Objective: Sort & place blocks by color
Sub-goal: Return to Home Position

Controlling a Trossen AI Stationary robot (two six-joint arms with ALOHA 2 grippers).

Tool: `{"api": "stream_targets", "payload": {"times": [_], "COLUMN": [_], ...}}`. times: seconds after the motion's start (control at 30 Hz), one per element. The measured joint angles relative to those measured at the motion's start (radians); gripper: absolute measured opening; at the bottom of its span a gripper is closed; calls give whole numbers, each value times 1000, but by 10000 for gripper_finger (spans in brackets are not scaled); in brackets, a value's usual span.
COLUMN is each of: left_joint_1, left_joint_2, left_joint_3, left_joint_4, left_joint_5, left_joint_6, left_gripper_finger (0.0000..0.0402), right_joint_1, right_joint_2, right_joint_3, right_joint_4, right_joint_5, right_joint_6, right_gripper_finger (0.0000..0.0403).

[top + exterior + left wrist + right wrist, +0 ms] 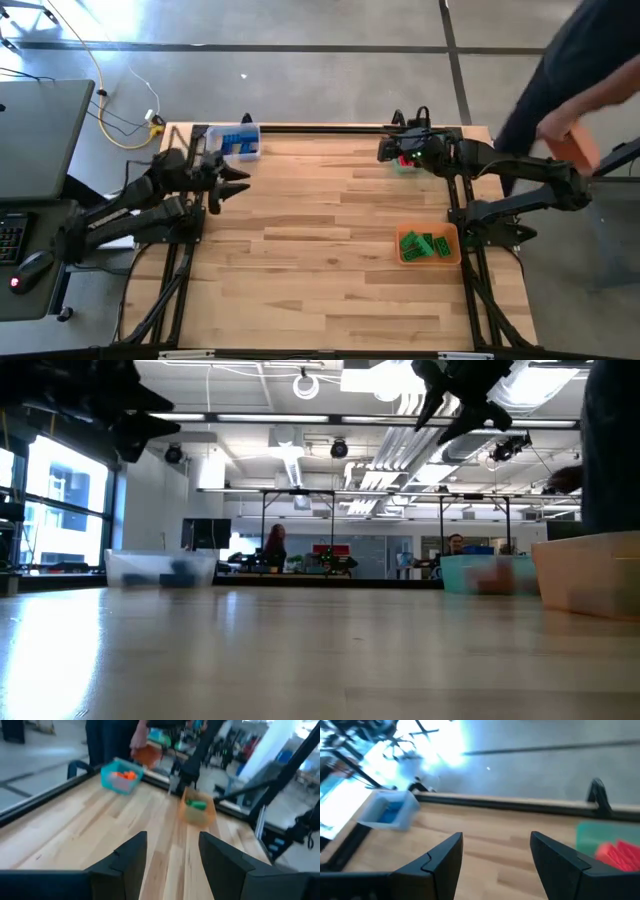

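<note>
Blue blocks lie in a clear bin at the table's far left. Red blocks fill a teal bin at the far right, and green blocks lie in an orange bin at the right. My left gripper hangs open and empty above the table's left side, just near of the clear bin. My right gripper is open and empty too, held in the air beside the teal bin.
A person stands beyond the table's far right corner with an orange object in one hand. Bare wood spreads over the table's middle and near half. A black frame rail runs along the far edge.
</note>
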Motion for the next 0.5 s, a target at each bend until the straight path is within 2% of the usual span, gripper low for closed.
{"api": "stream_targets", "payload": {"times": [0.17,0.33,0.5], "left_joint_1": [0,0,-6], "left_joint_2": [-197,-349,-356], "left_joint_3": [-65,-98,-94], "left_joint_4": [-32,-92,-136], "left_joint_5": [-36,-170,-271], "left_joint_6": [-36,-75,-73], "left_gripper_finger": [168,168,168], "right_joint_1": [-5,-5,-5], "right_joint_2": [0,0,0], "right_joint_3": [0,0,0], "right_joint_4": [134,215,217], "right_joint_5": [-1,-2,-2], "right_joint_6": [-157,-255,-266], "right_gripper_finger": [220,220,220]}}
